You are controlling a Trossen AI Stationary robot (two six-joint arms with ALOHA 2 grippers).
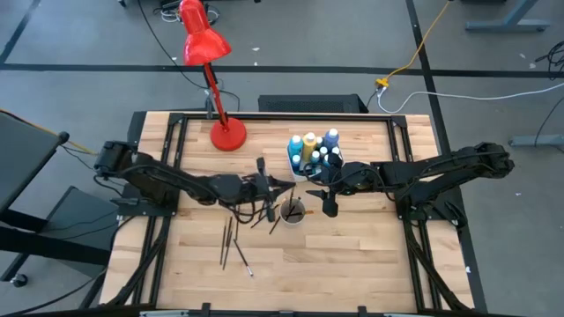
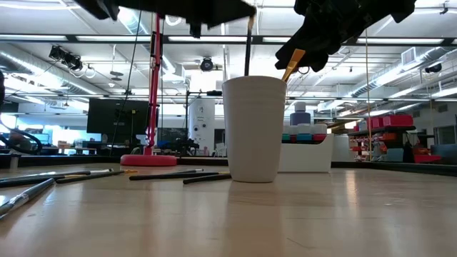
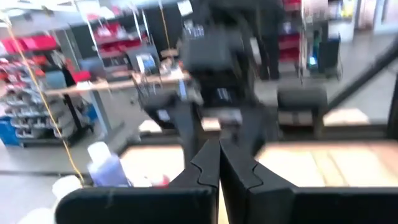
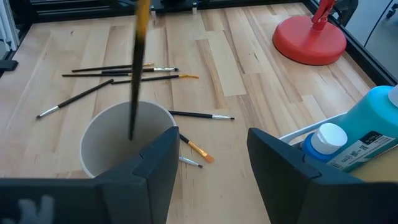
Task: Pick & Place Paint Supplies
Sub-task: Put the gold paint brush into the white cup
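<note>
Clenched tight, the left gripper (image 1: 284, 184) hangs above the middle of the table, just over the white cup (image 1: 293, 212); its fingers (image 3: 208, 165) press flat together in its wrist view, and whether they pinch the brush (image 4: 136, 68) that dangles upright with its lower end inside the cup's mouth, I cannot tell for certain, though it looks so; the right gripper (image 1: 329, 208) sits just to the right of the cup with its fingers spread and nothing between them, its arm reaching in from the right edge.

Paint bottles (image 1: 315, 150) stand packed together in a white tray (image 2: 314, 153) at the far side, right of the red lamp (image 1: 211, 79); they look sorted already; a second brush seems to lean inside the cup in the low view.

Loose brushes (image 1: 233, 242) lie on the wood left of and nearer than the cup, some crossed over each other, and a couple with orange tips rest just beside the cup's base; I judge the task partly done; the bottles appear placed, one or two brushes are in or entering the cup, and most of the brushes remain to be gathered.
</note>
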